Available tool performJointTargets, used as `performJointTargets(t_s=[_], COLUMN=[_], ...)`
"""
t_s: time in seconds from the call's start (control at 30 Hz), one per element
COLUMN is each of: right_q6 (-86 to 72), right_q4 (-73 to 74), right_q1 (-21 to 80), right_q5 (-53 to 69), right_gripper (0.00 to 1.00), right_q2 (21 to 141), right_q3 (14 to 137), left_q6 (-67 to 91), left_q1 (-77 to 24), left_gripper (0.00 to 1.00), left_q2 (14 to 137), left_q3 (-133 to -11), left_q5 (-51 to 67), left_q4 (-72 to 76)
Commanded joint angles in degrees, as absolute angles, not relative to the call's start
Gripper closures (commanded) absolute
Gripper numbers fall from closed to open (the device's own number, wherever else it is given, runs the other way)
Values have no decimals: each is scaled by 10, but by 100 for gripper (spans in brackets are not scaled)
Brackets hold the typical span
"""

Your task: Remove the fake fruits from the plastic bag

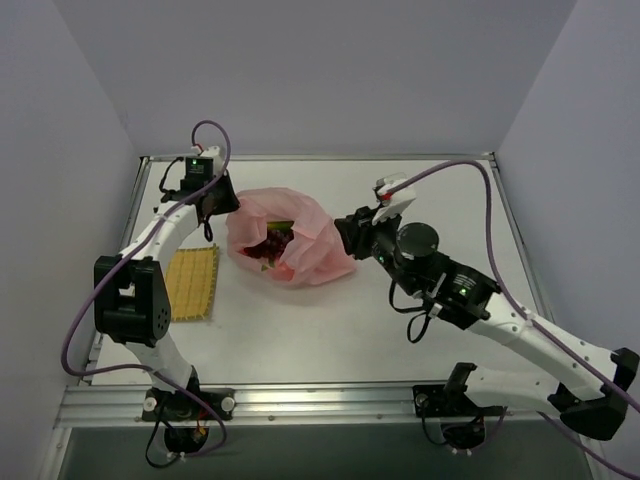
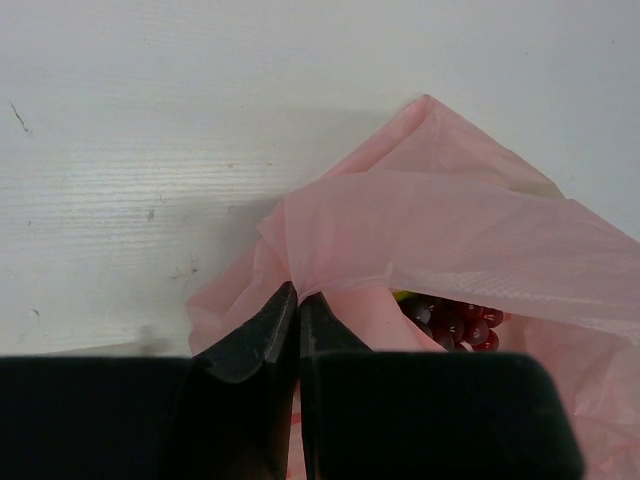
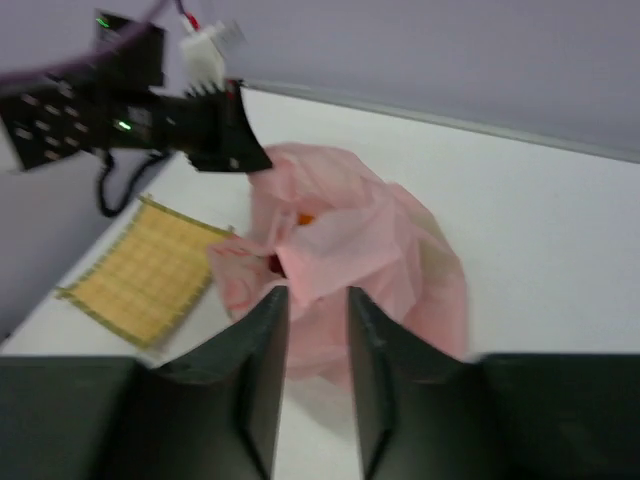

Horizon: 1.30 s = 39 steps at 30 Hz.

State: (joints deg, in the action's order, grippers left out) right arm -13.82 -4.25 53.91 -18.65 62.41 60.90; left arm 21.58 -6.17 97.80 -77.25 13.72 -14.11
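Observation:
The pink plastic bag [image 1: 300,235] lies crumpled mid-table with its mouth facing up. Inside it show the fake fruits: a dark red grape cluster [image 2: 460,322], a yellow-green bit [image 2: 402,296] and an orange spot [image 3: 305,218]. My left gripper [image 2: 298,292] is shut on the bag's left rim, pinching the film and holding the mouth up. My right gripper [image 3: 318,295] is high above the table, well away from the bag, with its jaws apart. The bag lies well beyond its tips, not pinched. In the top view the right gripper [image 1: 350,235] only looks next to the bag's right edge.
A flat yellow woven mat [image 1: 192,282] lies left of the bag, beside the left arm. The white table [image 1: 400,330] is enclosed by grey walls at the back and sides. The right arm's cable [image 1: 470,170] arcs over the right half.

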Motion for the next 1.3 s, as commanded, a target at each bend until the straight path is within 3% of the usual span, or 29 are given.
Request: performJointTargets(t_s=[0.0, 0.2, 0.4, 0.57, 0.87, 0.97, 1.07, 1.1, 1.13, 1.2, 1.27], right_q6=[-158, -112, -97, -130, -211, -206, -194, -183, -178, -164, -158], right_q4=[-3, -13, -76, -135, -282, -261, -207, -189, -150, -107, -63], right_q1=[569, 642, 567, 522, 517, 517, 522, 526, 528, 528, 532], right_q5=[-148, -178, -143, -157, -157, -161, -155, -149, -136, -117, -85], right_gripper=[80, 83, 86, 87, 87, 80, 55, 34, 26, 16, 16], right_q2=[631, 799, 914, 979, 966, 942, 880, 862, 828, 802, 772], right_q3=[650, 723, 731, 623, 439, 446, 468, 477, 496, 519, 549], left_q6=[223, 216, 212, 207, 213, 212, 210, 209, 208, 208, 214], left_q1=[-65, -71, -73, -73, -74, -78, -84, -85, -87, -89, -90], left_gripper=[98, 98, 98, 98, 98, 98, 98, 98, 98, 98, 98], left_q2=[946, 948, 950, 950, 955, 955, 952, 951, 949, 948, 948], left_q3=[-783, -780, -777, -777, -767, -766, -766, -767, -769, -770, -769], left_q5=[145, 145, 141, 137, 151, 152, 153, 155, 156, 156, 160], left_q4=[-131, -128, -127, -126, -105, -105, -105, -105, -105, -105, -105])
